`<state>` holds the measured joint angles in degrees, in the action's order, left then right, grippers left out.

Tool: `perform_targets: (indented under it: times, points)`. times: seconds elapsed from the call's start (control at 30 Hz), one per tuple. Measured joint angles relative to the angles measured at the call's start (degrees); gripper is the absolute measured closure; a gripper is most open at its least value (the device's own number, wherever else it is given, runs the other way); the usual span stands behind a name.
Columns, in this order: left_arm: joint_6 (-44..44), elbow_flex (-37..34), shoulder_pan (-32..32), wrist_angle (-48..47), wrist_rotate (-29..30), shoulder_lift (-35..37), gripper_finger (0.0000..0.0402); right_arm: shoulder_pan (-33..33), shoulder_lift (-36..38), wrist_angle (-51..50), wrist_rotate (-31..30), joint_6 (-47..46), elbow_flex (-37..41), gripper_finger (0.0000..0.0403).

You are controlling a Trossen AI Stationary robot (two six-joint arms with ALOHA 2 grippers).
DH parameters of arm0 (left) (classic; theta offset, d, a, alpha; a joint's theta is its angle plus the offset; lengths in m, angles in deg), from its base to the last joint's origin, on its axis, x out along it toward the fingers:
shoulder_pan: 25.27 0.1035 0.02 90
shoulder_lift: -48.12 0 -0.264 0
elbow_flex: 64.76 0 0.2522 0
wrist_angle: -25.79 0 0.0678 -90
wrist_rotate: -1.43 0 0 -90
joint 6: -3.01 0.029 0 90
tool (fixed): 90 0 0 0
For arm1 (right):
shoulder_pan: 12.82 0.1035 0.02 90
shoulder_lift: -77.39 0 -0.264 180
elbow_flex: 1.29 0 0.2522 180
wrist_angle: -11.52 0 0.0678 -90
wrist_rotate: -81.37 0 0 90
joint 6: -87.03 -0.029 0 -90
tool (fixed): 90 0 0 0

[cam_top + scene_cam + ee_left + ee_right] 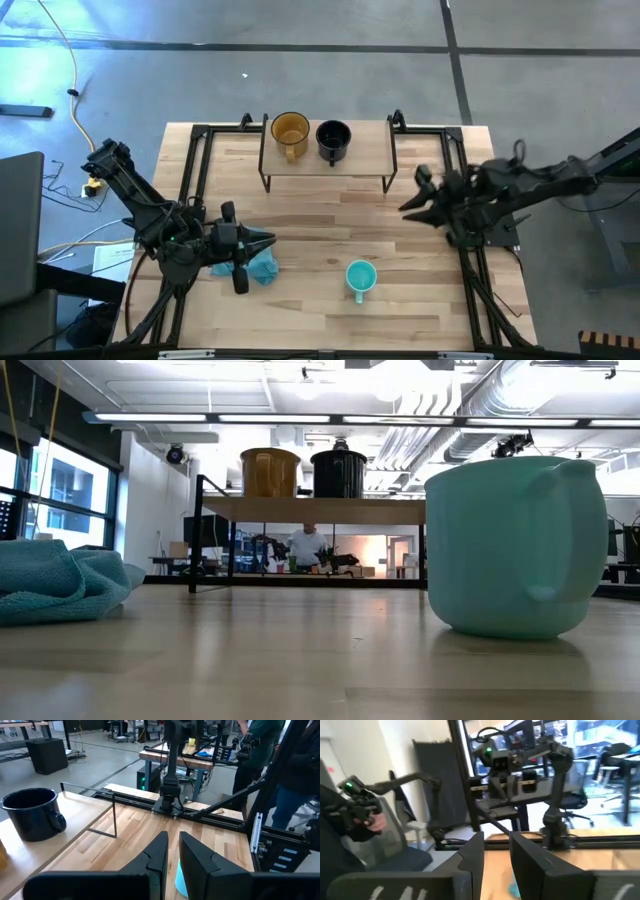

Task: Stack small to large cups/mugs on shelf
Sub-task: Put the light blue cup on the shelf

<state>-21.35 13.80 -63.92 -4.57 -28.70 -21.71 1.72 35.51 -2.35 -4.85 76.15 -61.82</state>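
A low light-wood shelf (326, 160) on thin black legs carries a translucent amber mug (290, 131) beside a glossy black mug (332, 137). A smooth teal mug (360, 278) stands on the tabletop, near a crumpled blue cloth (262, 266). The left gripper (268, 240) and right gripper (408, 207) hang empty, fingers narrowly apart.

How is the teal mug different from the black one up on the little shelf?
The teal mug stands alone on the tabletop, while the black mug stands on the shelf beside the amber mug. The teal mug is pale; the black mug is dark and glossy. Both stand upright, have handles, and no gripper holds either.
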Motion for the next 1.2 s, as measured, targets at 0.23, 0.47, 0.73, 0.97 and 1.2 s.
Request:
perform_targets:
  times: [0.23, 0.47, 0.73, 0.97, 1.2]
  points:
    - [-0.9, 0.0, 0.0, -0.7, -1.8, 0.0, 0.0364, 9.0, -2.6, 10.5, -10.8, -5.9, 7.9, 0.032]
    - [-1.6, 0.0, 0.0, -2.7, -1.8, 0.0, 0.0364, 18.3, -7.8, 11.9, -30.6, -12.6, 9.1, 0.032]
    - [-1.6, 0.0, 0.0, -3.8, -1.8, 0.0, 0.0364, 21.1, -17.1, 8.1, -35.8, -25.4, 9.1, 0.032]
    - [-1.6, 0.0, 0.0, -3.8, -1.8, 0.0, 0.0364, 19.2, -25.5, 9.8, -27.9, -26.1, 9.1, 0.032]
    - [-3.4, 0.0, 0.0, -4.1, -1.8, 0.0, 0.0364, 17.0, -27.5, 8.3, -23.9, -17.8, 9.1, 0.032]
